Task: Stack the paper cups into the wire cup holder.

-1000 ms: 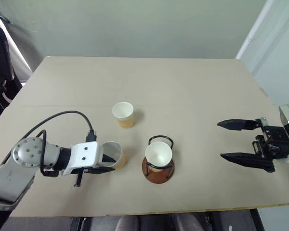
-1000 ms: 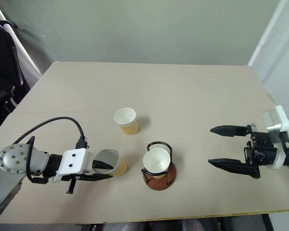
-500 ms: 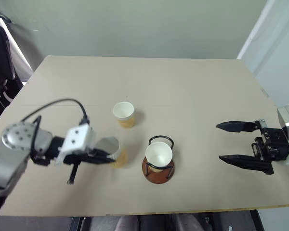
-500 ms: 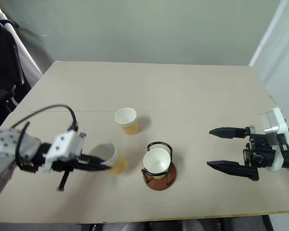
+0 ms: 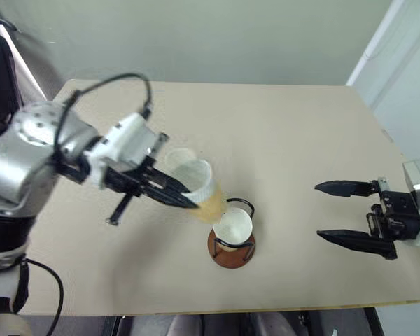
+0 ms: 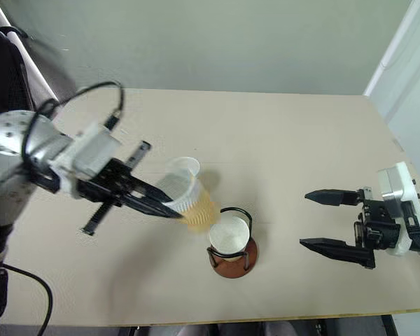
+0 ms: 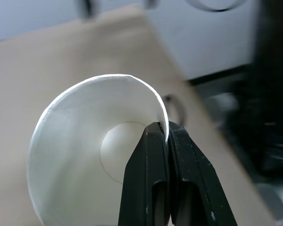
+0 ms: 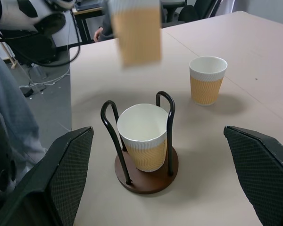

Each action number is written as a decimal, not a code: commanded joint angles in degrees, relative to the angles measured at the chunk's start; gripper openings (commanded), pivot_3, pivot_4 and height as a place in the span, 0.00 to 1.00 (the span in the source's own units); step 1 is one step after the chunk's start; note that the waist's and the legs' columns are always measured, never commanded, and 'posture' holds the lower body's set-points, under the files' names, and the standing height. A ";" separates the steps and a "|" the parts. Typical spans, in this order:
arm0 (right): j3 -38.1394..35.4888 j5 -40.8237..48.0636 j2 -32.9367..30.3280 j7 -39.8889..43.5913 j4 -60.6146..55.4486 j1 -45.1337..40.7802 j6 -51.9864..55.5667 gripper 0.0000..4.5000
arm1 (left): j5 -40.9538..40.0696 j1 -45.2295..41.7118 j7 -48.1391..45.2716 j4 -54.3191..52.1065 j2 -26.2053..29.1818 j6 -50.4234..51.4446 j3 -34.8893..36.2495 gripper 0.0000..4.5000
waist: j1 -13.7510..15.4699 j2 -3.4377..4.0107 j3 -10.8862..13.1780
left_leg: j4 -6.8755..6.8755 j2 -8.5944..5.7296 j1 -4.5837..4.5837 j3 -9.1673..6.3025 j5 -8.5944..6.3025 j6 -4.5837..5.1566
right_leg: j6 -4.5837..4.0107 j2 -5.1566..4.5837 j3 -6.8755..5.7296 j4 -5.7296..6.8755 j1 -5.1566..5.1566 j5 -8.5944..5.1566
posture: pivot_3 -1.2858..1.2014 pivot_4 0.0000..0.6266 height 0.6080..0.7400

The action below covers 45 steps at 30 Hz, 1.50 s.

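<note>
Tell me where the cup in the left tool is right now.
In the head views, the held cup hangs tilted in the air, pinched at its rim by the left tool, just up and left of the cup already sitting in the wire holder.

No writing, label, brand, number or sign can be read on anything in these views; every surface in sight is plain and unmarked.

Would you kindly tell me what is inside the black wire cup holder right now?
One pale yellow-orange paper cup stands upright between the loops of the wire cup holder, its white inside showing nothing in it. The cup covers the middle of the reddish-brown base, so what lies beneath it cannot be seen.
</note>
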 commanded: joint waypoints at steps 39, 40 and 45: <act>-4.30 2.46 -1.17 -6.56 -4.51 2.41 -0.68 1.00 | 8.09 -11.63 -1.45 12.72 -10.74 -19.26 -12.36 0.99 | 0.23 0.00 0.00 | 0.28 -0.01 0.03 -0.05 -0.09 0.15 | 0.63 -0.01 0.01 0.02 0.31 -0.26 | 0.52 0.24 1.00; -4.09 2.15 -1.23 -6.50 -4.53 2.41 -0.76 1.00 | 8.27 -13.22 -0.25 15.41 -11.91 -18.16 -10.69 0.99 | 0.24 0.00 0.00 | 0.28 -0.01 0.02 -0.05 -0.09 0.15 | 0.63 -0.01 0.01 0.02 0.31 -0.26 | 0.52 0.24 1.00; -4.09 2.47 -1.09 -6.43 -4.74 2.45 -0.75 1.00 | 16.00 -18.81 2.85 31.98 -11.86 -19.02 -5.95 0.99 | 0.17 0.03 0.00 | 0.30 -0.01 -0.05 -0.07 -0.09 0.15 | 0.65 -0.01 0.00 0.02 0.26 -0.25 | 0.52 0.24 1.00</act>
